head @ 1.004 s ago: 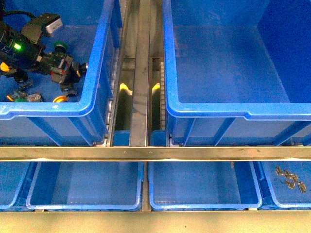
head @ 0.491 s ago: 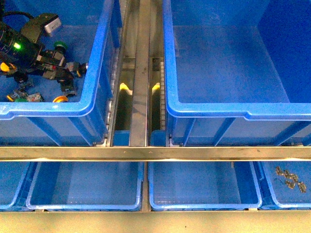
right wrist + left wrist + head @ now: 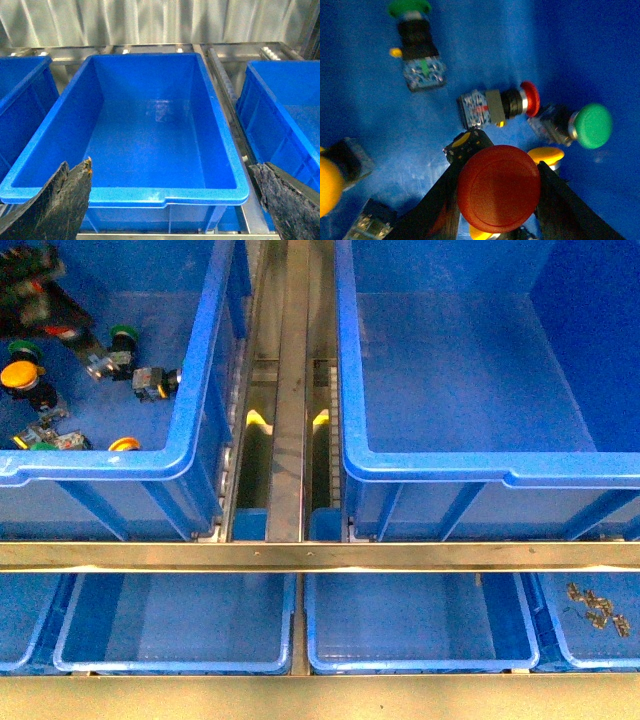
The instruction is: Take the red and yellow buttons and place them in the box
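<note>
A red button is gripped by the left tool, which is closed on it from both sides, the cap turned toward the wrist camera. It is held above the floor of the left bin, where yellow buttons and green-capped switches are scattered loose. The box is seen empty, so the carry across is judged not yet made. The right tool is spread wide with nothing held, presumably kept clear of the drop.

Left arm blurred, cut by the corner, red button body hidden behind its cap, metal bits too small to tell
</note>
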Tool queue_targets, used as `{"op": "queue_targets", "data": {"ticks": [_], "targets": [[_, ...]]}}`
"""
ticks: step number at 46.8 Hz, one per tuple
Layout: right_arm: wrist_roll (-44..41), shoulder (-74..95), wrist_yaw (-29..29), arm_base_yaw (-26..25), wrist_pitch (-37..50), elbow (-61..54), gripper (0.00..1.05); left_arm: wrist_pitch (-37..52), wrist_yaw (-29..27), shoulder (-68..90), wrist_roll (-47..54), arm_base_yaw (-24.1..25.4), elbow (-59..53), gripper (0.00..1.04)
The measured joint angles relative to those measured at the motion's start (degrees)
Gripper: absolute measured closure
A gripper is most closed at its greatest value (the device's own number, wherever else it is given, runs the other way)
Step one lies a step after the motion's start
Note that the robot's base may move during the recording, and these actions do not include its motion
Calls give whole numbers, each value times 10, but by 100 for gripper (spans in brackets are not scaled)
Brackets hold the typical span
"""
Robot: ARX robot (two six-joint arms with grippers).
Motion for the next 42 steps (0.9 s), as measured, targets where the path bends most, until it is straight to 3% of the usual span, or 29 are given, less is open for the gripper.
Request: {"op": "queue_targets", "data": {"ticks": [10,19,27,42], "targets": [[0,0,0,0,0,0,6,48,40,-124,-139,43,-94,71],[0,0,0,0,0,0,6,77,109,-239,-280,42,-214,71],[0,0,0,0,0,0,6,130,154,-342,-416,-29,-284,71],[0,0,0,0,0,0,6,174,118,-370,-525,-182,-328,71]]}}
